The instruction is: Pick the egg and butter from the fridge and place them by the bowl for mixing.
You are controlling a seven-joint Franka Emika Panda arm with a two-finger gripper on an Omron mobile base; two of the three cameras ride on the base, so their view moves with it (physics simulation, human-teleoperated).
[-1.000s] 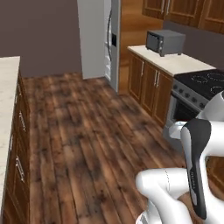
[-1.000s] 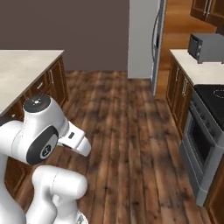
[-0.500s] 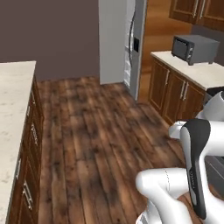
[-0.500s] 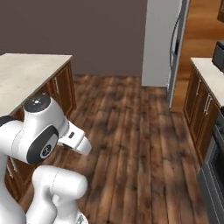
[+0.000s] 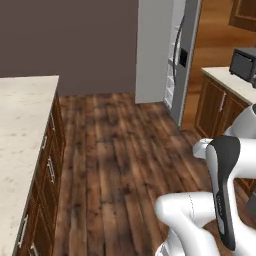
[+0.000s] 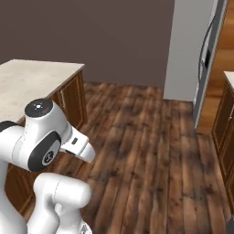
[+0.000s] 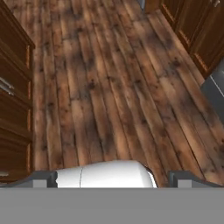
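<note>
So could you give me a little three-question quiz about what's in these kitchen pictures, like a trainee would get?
1. True or false: the fridge door is shut.
2. What covers the floor? A) white tiles B) dark wood planks C) grey carpet
3. Fill in: the pale counter sits on brown wooden ____.

Key:
1. False; its white inner shelves show through the open door.
2. B.
3. Cabinets, with drawers showing small metal handles.

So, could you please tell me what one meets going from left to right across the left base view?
Pale island counter → wooden floor → fridge → microwave on the far counter.
</note>
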